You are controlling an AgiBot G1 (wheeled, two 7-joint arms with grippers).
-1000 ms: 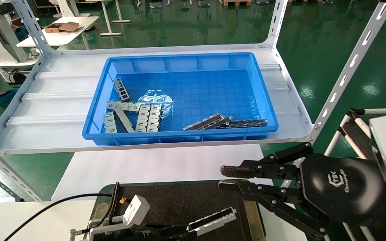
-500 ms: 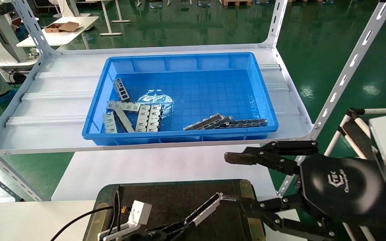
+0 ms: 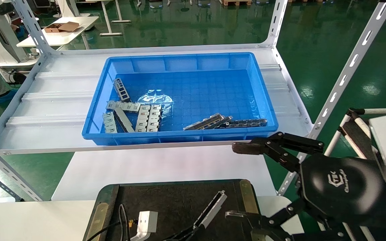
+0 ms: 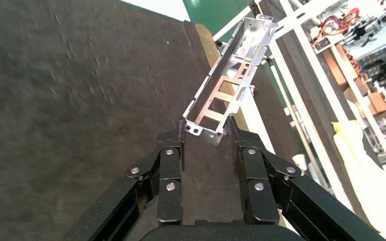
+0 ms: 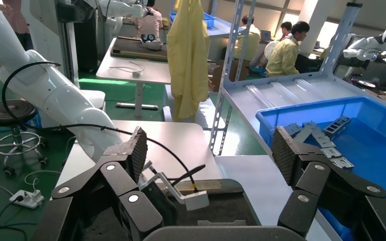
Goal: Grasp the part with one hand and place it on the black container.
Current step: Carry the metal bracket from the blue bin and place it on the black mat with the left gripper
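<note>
Left hand (image 4: 206, 135) clamped one end of the long grey metal channel-shaped part (image 4: 229, 85), tilted above the black felt-surfaced container (image 3: 176, 201) for placement; right hand (image 3: 243, 182), fingers spread wide, waited nearby.

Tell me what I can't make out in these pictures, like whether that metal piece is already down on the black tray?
- Head view: the left gripper is cut off by the picture's bottom edge.
- Left wrist view: the part sticks up from the shut fingers; whether its end touches the black container cannot be told.
- Right wrist view: the open right gripper blocks some of the container, and the part is hidden.
- Head view: the pieces in the blue bin overlap, so no sure count.
</note>
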